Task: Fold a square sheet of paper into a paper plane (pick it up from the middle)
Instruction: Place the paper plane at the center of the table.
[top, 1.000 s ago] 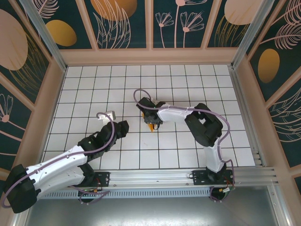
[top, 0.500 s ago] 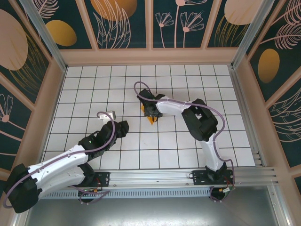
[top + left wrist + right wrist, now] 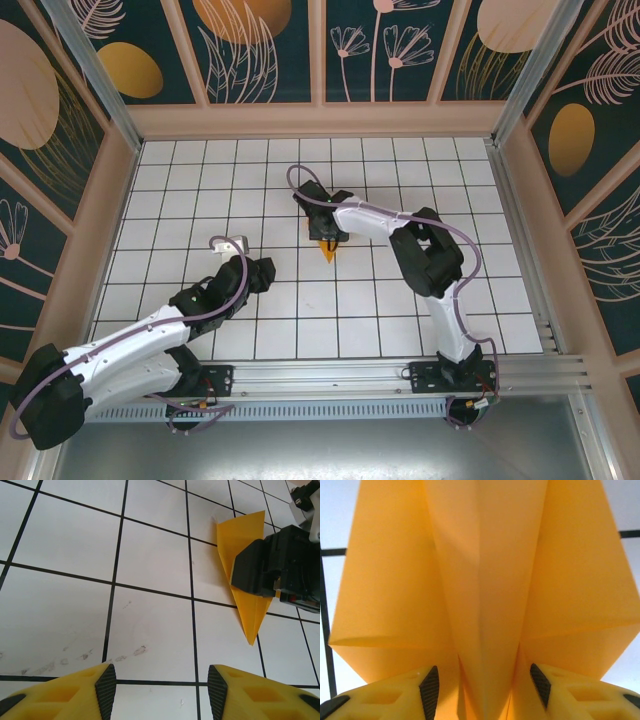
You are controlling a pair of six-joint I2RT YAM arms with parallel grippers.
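1. Orange-yellow paper, folded into the paper plane (image 3: 328,252), lies on the white tiled table (image 3: 400,170) near its middle in the top view. Its sharp tip points toward the arms' bases. The right gripper (image 3: 320,232) sits over its wide rear end. The left gripper (image 3: 230,245) is well apart to the left. Bare tiles surround the plane on every side, and the walls are far off.

2. From the left wrist, the plane (image 3: 240,540) lies flat at upper right as a slim dart with a centre crease. The black right gripper (image 3: 265,567) covers its middle. The left gripper (image 3: 161,690) is spread and empty, with bare tiles between its pads (image 3: 106,690) and the plane.

3. From the right wrist, the plane (image 3: 480,580) shows its raised centre fold running between the right gripper's (image 3: 485,690) fingers, its wings spreading to both sides. The pads (image 3: 429,687) stand just clear of the fold on each side, so the gripper is released.
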